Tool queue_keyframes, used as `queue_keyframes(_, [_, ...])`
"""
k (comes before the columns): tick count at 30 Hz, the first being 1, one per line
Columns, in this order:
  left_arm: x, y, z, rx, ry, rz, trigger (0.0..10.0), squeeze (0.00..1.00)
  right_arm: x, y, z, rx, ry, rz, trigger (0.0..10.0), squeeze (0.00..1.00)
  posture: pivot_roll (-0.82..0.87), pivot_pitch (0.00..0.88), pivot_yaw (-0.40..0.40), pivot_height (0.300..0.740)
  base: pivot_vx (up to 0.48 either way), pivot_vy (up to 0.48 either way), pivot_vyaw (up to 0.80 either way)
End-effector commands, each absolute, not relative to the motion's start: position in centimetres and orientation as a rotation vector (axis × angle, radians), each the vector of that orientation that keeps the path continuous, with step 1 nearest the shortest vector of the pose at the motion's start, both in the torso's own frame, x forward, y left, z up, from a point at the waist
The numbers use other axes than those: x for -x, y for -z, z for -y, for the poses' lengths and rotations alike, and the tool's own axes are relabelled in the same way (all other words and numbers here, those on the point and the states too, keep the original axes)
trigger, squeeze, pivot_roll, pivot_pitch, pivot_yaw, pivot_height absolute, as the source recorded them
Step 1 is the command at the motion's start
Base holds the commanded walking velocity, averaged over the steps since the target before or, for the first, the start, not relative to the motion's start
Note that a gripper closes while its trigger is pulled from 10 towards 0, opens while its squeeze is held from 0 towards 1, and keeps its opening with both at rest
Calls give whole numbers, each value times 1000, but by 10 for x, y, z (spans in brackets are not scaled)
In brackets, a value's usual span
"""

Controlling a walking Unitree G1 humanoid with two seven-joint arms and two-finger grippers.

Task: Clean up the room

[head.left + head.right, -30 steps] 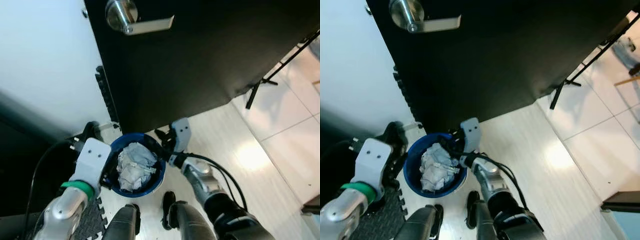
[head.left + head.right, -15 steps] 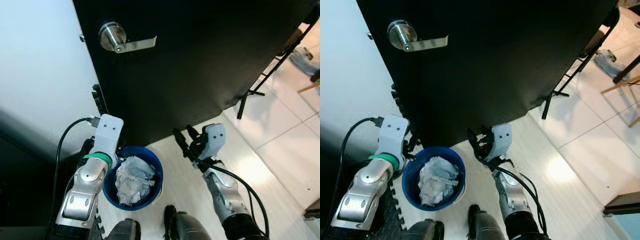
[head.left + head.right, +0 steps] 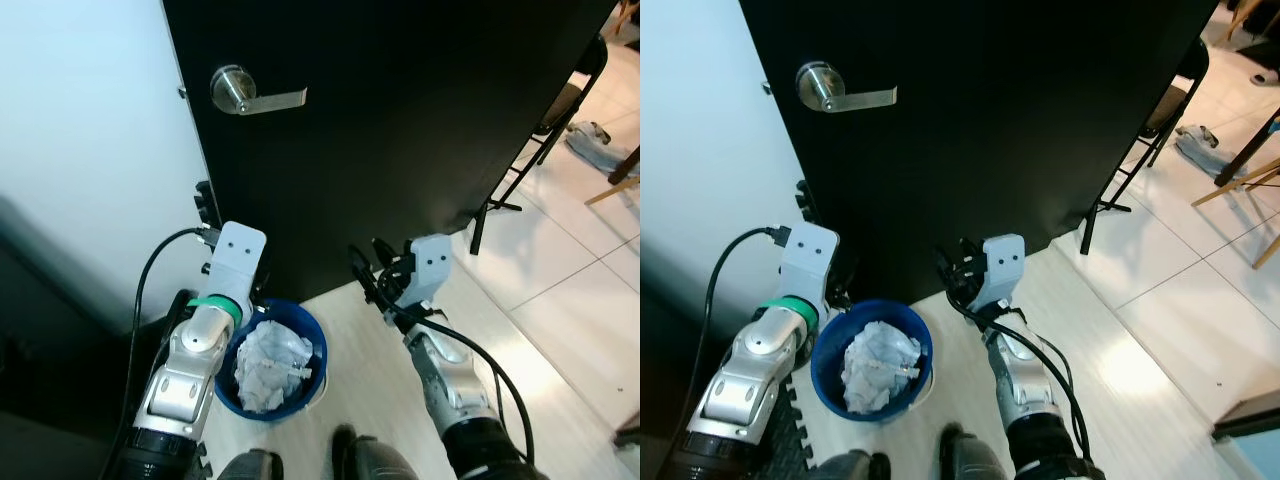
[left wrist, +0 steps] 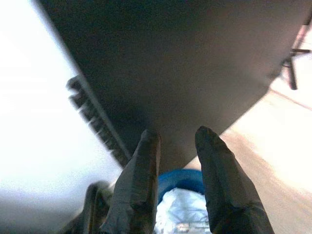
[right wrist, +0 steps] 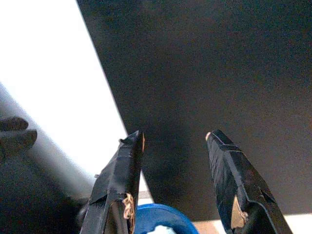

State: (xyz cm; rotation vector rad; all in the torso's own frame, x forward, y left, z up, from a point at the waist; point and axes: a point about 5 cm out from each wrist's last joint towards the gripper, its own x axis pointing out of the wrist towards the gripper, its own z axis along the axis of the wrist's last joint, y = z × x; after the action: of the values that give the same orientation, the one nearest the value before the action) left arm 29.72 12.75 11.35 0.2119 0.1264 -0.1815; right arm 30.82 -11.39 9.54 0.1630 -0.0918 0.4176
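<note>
Both the left gripper (image 4: 178, 141) and right gripper (image 5: 175, 139) hang released and empty, the left by a round blue plastic bin (image 3: 268, 357) of crumpled white paper (image 3: 268, 363) and the right off to the right of it, before a black door (image 3: 400, 110).

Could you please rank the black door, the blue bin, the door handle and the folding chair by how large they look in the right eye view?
1. black door
2. blue bin
3. folding chair, partly cut off behind the door, so uncertain
4. door handle
</note>
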Motion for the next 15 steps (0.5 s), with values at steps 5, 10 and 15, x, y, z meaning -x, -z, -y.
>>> queue_keyframes(5, [-298, -107, -126, -216, 190, -140, 10000, 0, -304, -89, 117, -163, -403, 61, 10000, 0, -11, 36, 30, 740, -251, 0, 0])
queue_keyframes(10, [-298, -107, -126, -215, 188, -137, 10000, 0, -304, -89, 117, -164, -402, 54, 10000, 0, -9, 38, 31, 740, -270, 0, 0])
queue_keyframes(15, [-298, -106, -127, -216, 186, -134, 10000, 0, -304, -88, 116, -165, -403, 50, 10000, 0, -7, 39, 32, 740, -270, 0, 0])
